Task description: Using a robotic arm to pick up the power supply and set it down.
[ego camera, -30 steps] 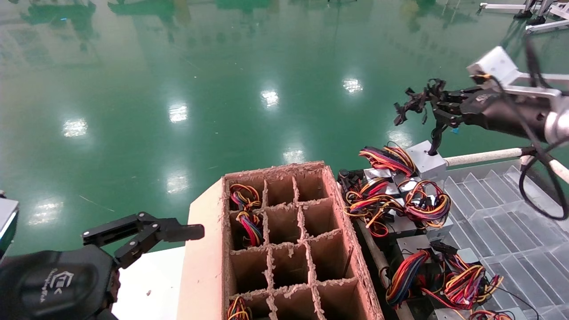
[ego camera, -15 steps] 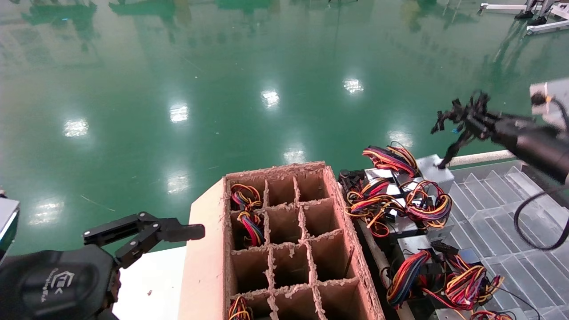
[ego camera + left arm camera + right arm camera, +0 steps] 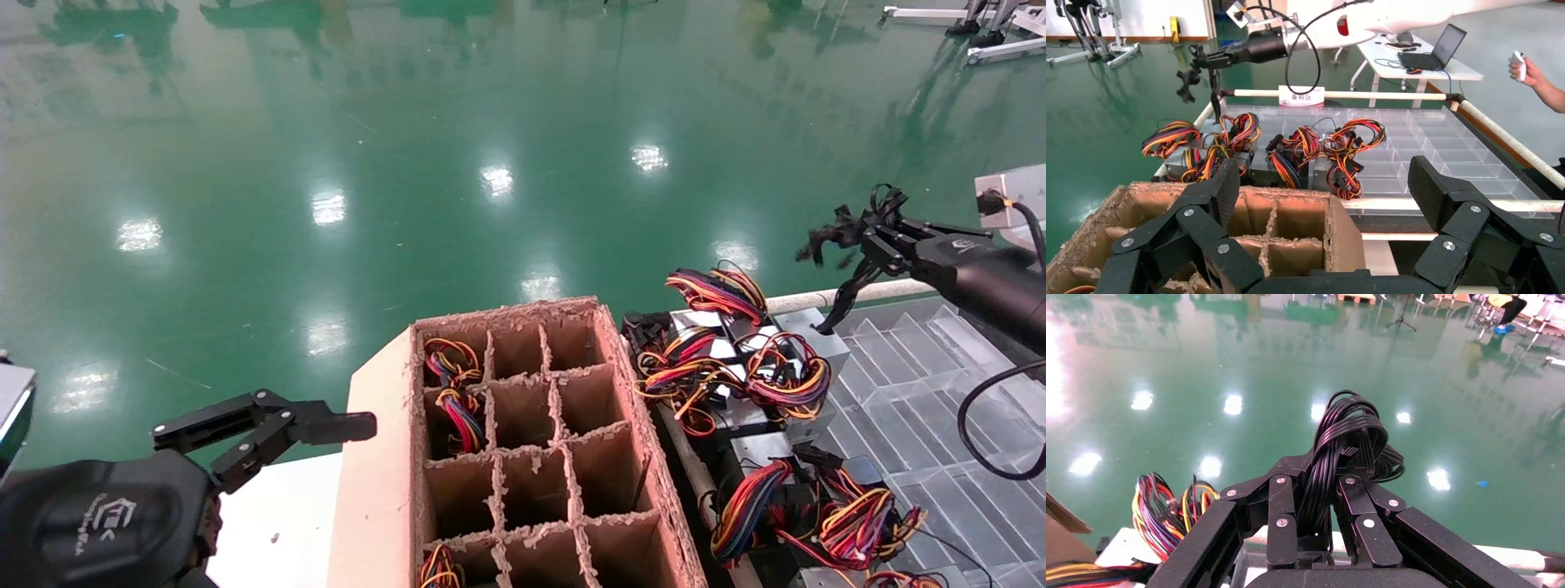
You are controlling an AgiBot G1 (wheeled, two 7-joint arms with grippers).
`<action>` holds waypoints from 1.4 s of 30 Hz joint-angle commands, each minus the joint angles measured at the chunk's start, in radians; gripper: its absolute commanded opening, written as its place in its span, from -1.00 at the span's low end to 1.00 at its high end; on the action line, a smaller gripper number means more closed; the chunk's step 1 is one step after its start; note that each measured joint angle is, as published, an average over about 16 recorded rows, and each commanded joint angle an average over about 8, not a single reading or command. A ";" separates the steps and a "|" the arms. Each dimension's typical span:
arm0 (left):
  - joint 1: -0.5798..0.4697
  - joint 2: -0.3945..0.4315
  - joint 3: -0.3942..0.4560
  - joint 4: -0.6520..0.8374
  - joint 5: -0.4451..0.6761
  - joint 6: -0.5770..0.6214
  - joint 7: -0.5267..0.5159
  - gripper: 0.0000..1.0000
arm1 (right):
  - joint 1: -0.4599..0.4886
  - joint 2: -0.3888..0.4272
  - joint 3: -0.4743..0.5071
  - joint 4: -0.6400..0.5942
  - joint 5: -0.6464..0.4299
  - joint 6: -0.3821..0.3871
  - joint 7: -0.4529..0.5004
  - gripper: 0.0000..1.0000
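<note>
My right gripper (image 3: 864, 238) hangs over the far edge of the tray, shut on a looped bundle of black cables (image 3: 1351, 436). One black strand runs down from it to the power supply (image 3: 827, 341), a plain grey box low at the tray's far corner beside the coloured-wire pile. Whether the box rests there or hangs, I cannot tell. The left wrist view shows that gripper (image 3: 1200, 61) far off, with the cables dangling under it. My left gripper (image 3: 343, 426) stays open and parked at the near left, beside the cardboard box.
A cardboard box (image 3: 377, 457) with divider cells holds coloured wires in some cells. Silver boxes with red-yellow-orange wire bundles (image 3: 735, 367) crowd the left of a clear compartment tray (image 3: 923, 408). A white rail (image 3: 887, 288) bounds its far side. A person's hand (image 3: 1529, 67) appears beyond.
My right gripper has swung right and downward, still holding the black cables. The grey box has come down with it at the tray's far corner. The left arm is still.
</note>
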 commanded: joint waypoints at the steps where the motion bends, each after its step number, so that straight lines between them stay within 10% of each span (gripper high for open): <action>1: 0.000 0.000 0.000 0.000 0.000 0.000 0.000 1.00 | -0.005 -0.003 -0.005 0.004 -0.007 0.008 0.002 0.54; 4: 0.000 0.000 0.000 0.000 0.000 0.000 0.000 1.00 | -0.010 -0.005 -0.005 0.008 -0.006 0.016 0.003 1.00; 42: 0.000 0.000 0.000 0.000 0.000 0.000 0.000 1.00 | -0.006 -0.005 -0.007 0.006 -0.010 0.014 0.002 1.00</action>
